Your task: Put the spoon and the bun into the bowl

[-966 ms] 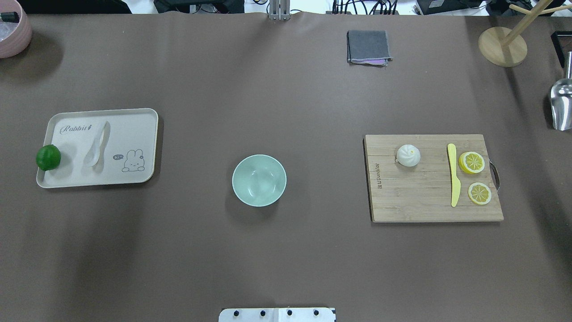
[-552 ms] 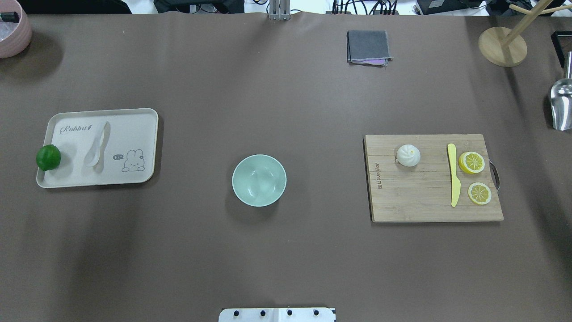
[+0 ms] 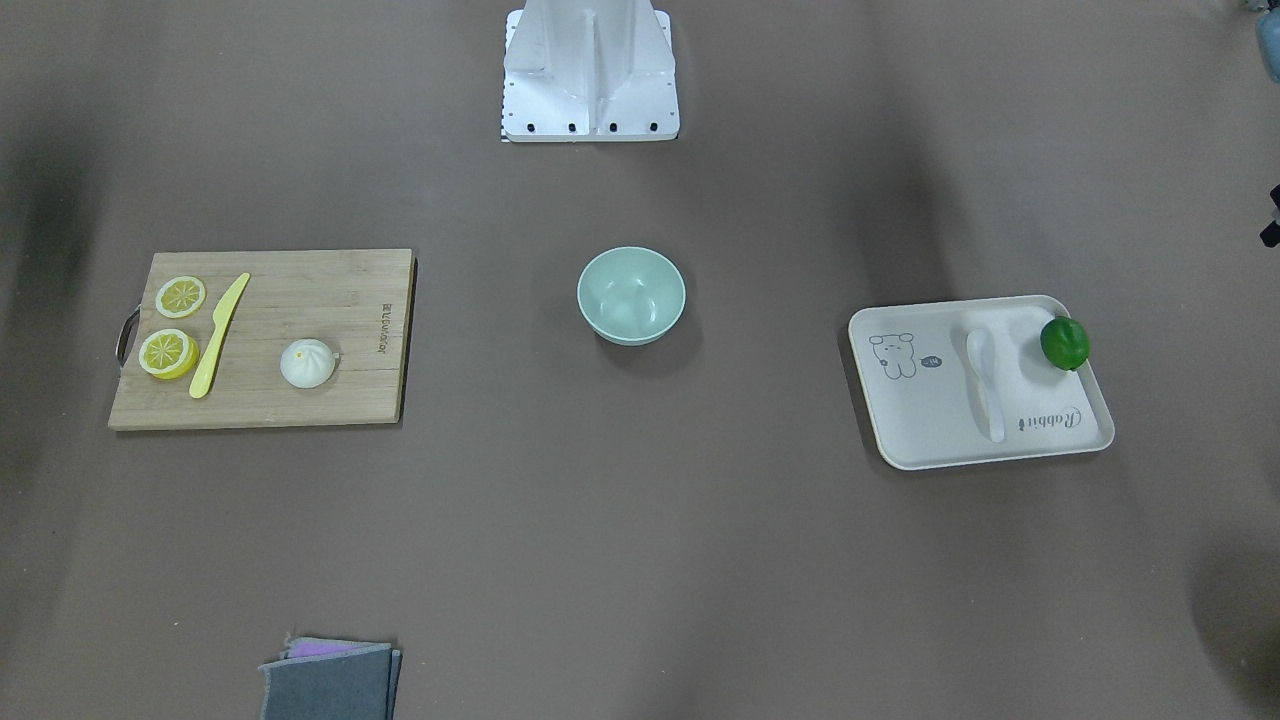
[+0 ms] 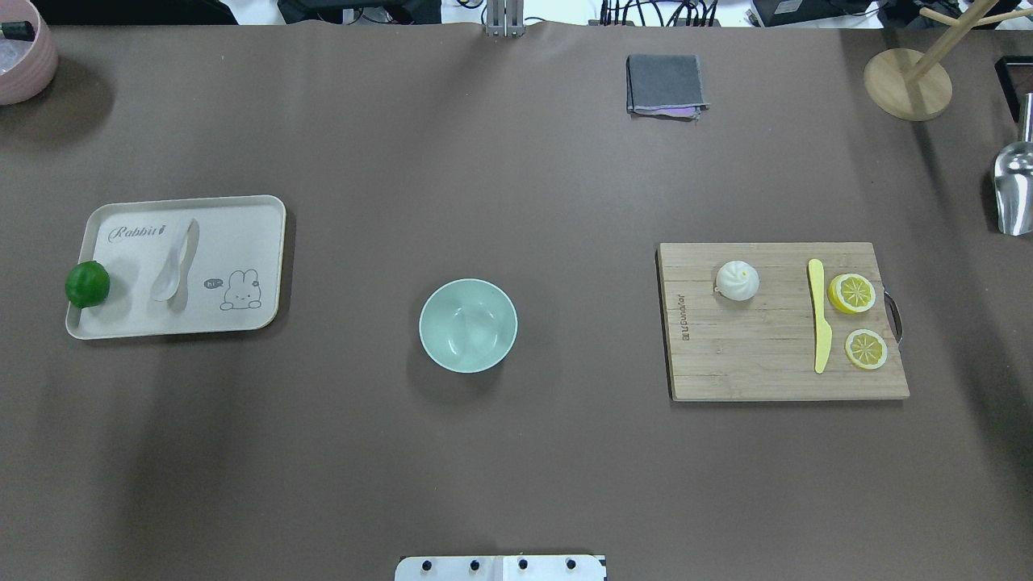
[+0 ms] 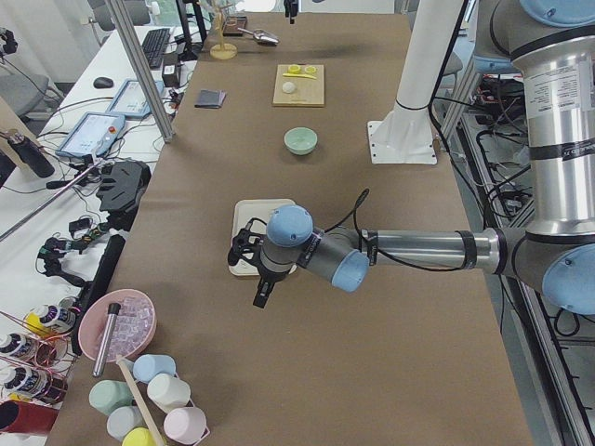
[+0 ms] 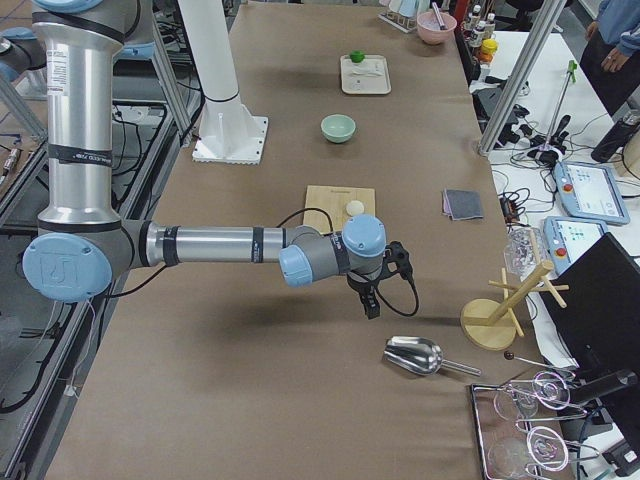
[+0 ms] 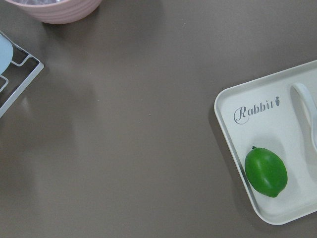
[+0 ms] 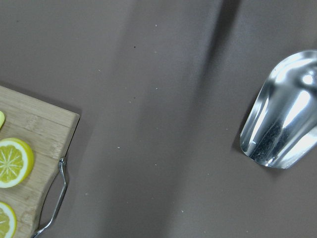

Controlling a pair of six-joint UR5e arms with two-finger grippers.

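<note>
The white spoon [image 4: 175, 262] lies on the cream rabbit tray [image 4: 242, 234] at the left; its handle shows in the left wrist view [image 7: 307, 106]. The white bun [image 4: 737, 280] sits on the wooden cutting board [image 4: 742, 355] at the right. The mint-green bowl [image 4: 468, 325] stands empty in the middle. My left gripper [image 5: 262, 295] hangs over the table just outside the tray's outer end. My right gripper [image 6: 372, 303] hangs between the board and a metal scoop [image 6: 415, 355]. Both are open.
A green lime [image 4: 87, 284] sits on the tray's left edge. A yellow knife [image 4: 820, 315] and two lemon slices [image 4: 852, 293] lie on the board. A grey cloth [image 4: 664, 84], wooden stand [image 4: 907, 83] and pink bowl [image 4: 20, 56] are at the far edge.
</note>
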